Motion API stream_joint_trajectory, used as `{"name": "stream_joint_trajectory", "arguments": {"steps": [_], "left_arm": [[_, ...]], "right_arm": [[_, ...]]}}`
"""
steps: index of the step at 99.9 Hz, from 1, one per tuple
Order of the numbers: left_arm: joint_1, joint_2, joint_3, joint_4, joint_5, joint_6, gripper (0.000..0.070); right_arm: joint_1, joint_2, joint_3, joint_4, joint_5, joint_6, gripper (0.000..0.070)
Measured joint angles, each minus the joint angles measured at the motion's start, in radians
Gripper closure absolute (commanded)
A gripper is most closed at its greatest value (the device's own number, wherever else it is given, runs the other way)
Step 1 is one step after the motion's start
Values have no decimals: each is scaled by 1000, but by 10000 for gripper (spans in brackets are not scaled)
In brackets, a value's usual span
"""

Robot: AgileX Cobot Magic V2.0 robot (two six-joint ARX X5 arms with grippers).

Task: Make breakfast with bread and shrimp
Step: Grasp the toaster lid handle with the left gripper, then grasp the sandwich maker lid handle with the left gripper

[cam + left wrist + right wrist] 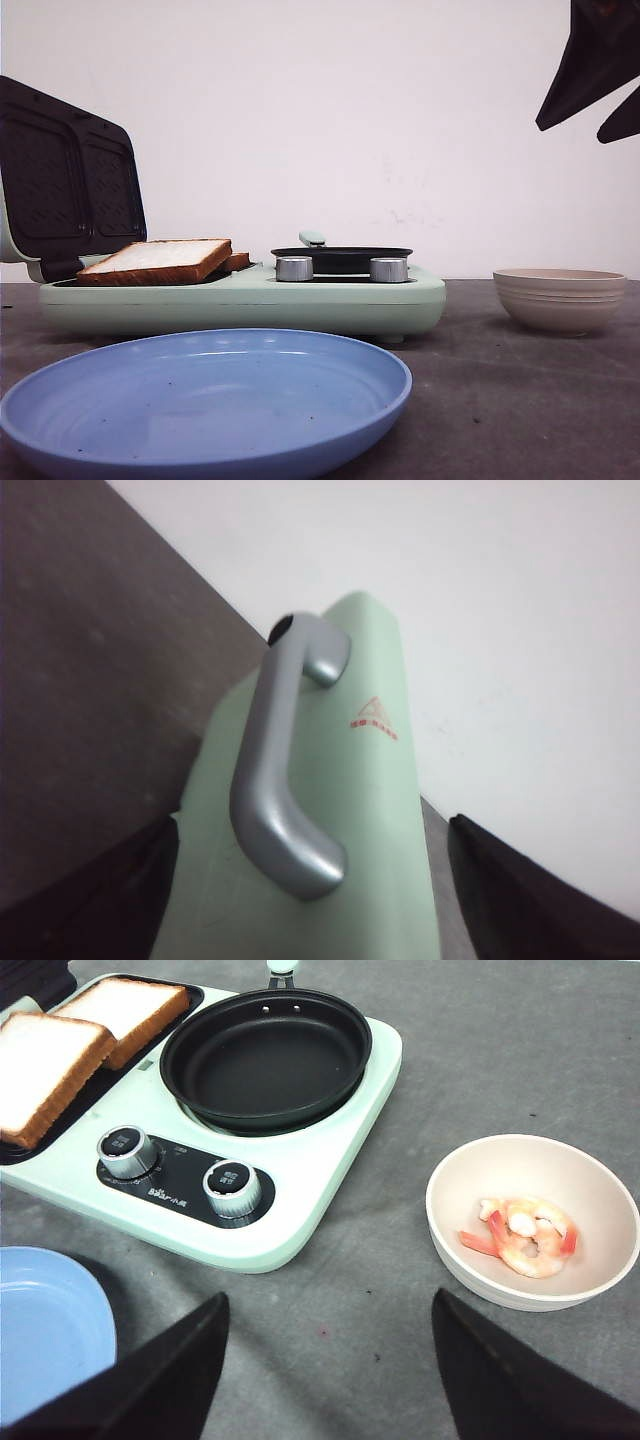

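Far left: lid (65, 180) raised, ribbed dark plates facing forward. Left gripper (310, 900) poised at the lid's back, fingers spread wide either side of the grey handle (283, 770), gripping nothing. Right of the handle, a small red triangle logo (374, 718) with red characters too blurred to read.

Next: bread (160, 259), two slices side by side on the grill plate of the green cooker (240, 300), one tilted onto the other's edge. Bread loaded, then; lid not yet shut.

In front: blue plate (205, 400), bare. Centre: black pan (267, 1055), bare, and two silver knobs (232, 1187) with tiny illegible markings; faint small print on the dark panel, likewise unreadable.

Right: beige bowl (532, 1222) with the shrimp (528, 1237) lying in it, well apart from the pan. Shrimp step seemingly not begun. Right gripper (330, 1360) high above the table, fingers apart, empty.
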Motion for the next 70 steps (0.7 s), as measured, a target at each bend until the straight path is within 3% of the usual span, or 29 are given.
{"name": "stream_joint_trajectory", "arguments": {"steps": [70], "left_arm": [[-1, 200, 153, 2, 103, -7, 230]], "right_arm": [[0, 0, 0, 6, 0, 0, 301]]}}
